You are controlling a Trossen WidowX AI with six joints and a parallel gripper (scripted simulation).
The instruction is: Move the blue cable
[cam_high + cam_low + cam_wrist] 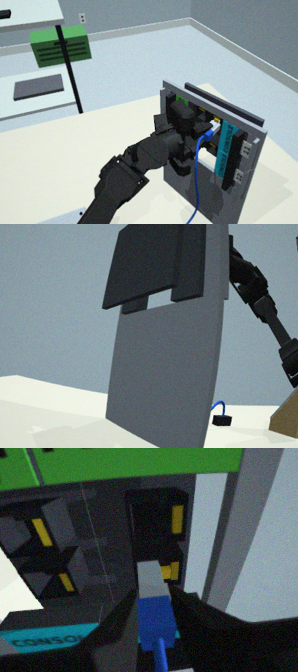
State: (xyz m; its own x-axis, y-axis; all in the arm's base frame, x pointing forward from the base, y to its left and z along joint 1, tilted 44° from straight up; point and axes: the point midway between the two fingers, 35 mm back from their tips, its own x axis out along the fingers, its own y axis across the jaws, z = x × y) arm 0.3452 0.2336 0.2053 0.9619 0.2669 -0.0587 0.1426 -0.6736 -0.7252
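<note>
One black jointed arm (118, 183) (264, 306), extending from the near edge of the top view toward an upright grey panel. One gripper (201, 129) (152, 592), fingers closed on the plug, one to each side of it in the wrist view. One plug (212, 131) (156, 620), blue at the rear and pale at the front, its nose at a dark socket (177, 550) with yellow inside; how deep it sits, cannot be told. One blue cable (197, 176) (219, 402) (160, 657), running from the plug's rear and hanging down before the panel; in the exterior view, its bend meets a small black block (222, 421) on the table. One grey panel (182, 184) (164, 370), standing on a pale table (55, 154) (73, 392), fitted with two units, tagged 11 (246, 149) and 12 (239, 176). Teal strips (225, 146) (55, 637), lettered CONSOLE, beside the sockets; green strip (181, 99) (130, 465) on the sockets' other side. Beyond the table, one white shelf unit with a black post (69, 69), bearing a flat grey slab (38, 87). One green slotted box (78, 51), partly behind that post. Farthest, a grey-blue wall (135, 15) (55, 297) with one outlet (82, 17).
</note>
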